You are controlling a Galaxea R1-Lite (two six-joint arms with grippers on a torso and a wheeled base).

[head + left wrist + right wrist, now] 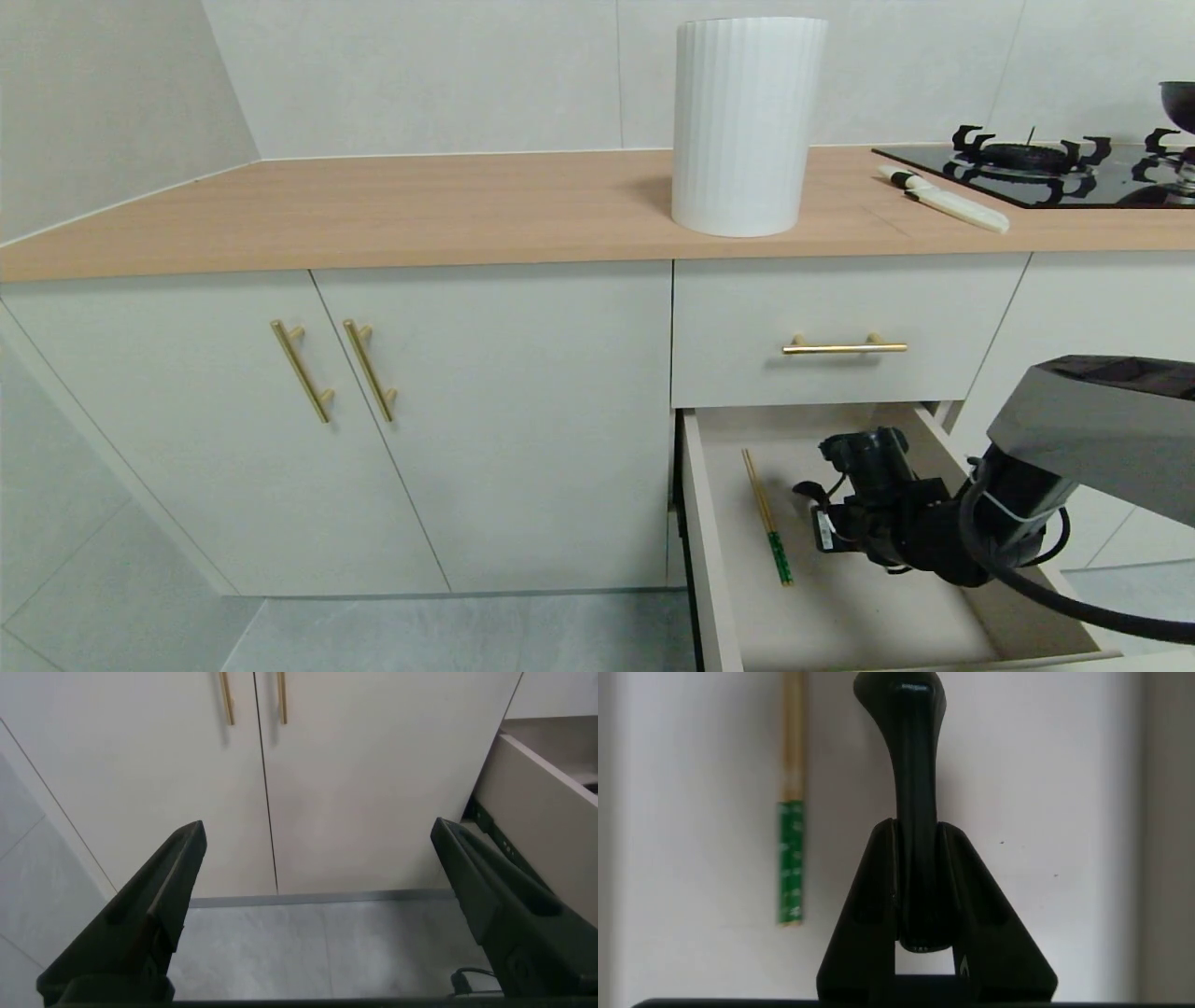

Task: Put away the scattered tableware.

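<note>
**Right arm in open drawer, utensil in grip**

Slim glossy black utensil with a rounded end (913, 784) sits pinched between the closed jaws of the right gripper (915, 845), low over the floor of the pulled-out beige drawer (707, 551). A pair of wooden chopsticks with green-banded ends (767, 516) lies on the drawer floor just beside it, apart from the gripper. Left gripper (318, 838) hangs with jaws wide and nothing between them, facing pale cabinet doors (374, 765). Above, on the wooden countertop (420, 205): white ribbed cylinder (747, 121), white-sheathed knife (948, 201), black gas hob (1027, 173).
</note>
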